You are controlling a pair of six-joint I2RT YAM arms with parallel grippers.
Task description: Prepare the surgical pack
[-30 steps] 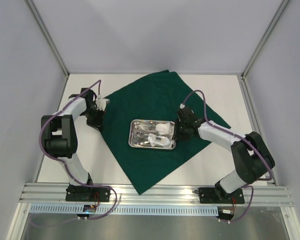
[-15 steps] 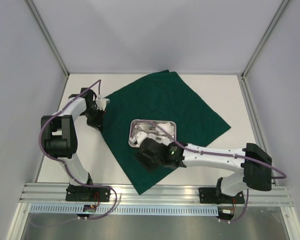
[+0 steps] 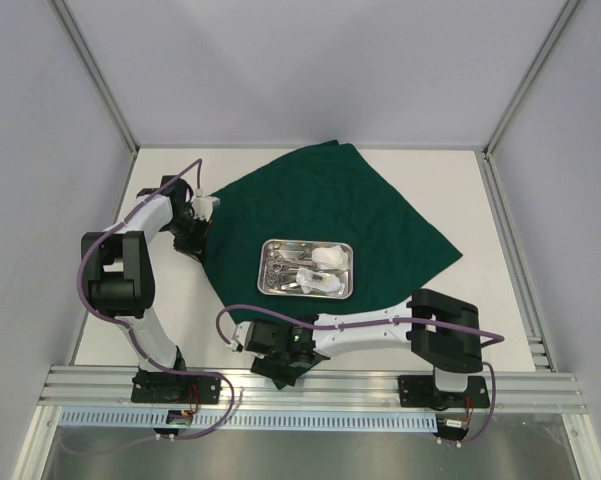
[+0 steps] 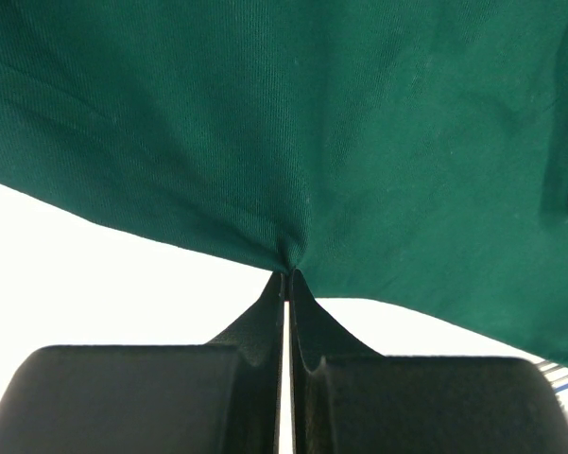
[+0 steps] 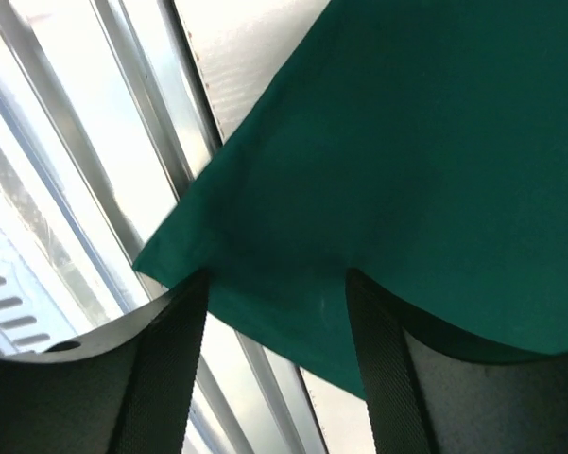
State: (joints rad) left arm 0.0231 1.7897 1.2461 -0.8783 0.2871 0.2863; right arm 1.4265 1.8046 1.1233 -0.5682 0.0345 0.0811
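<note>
Drape (image 5: 435, 142) corner inside wide-spread right gripper (image 5: 276, 284), apparently ungripped

surface: white table (image 3: 450, 185) | on it: 1 dark green drape (image 3: 320, 200), spread out diamond-wise

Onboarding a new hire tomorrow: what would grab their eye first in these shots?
The dark green drape lies diamond-wise on the white table, with a steel tray of instruments and gauze sitting mid-cloth. Next comes the right tool, open and straddling the drape's near corner, its arm folded low across the table's front. The left tool is pinched shut on the drape's left edge.
</note>
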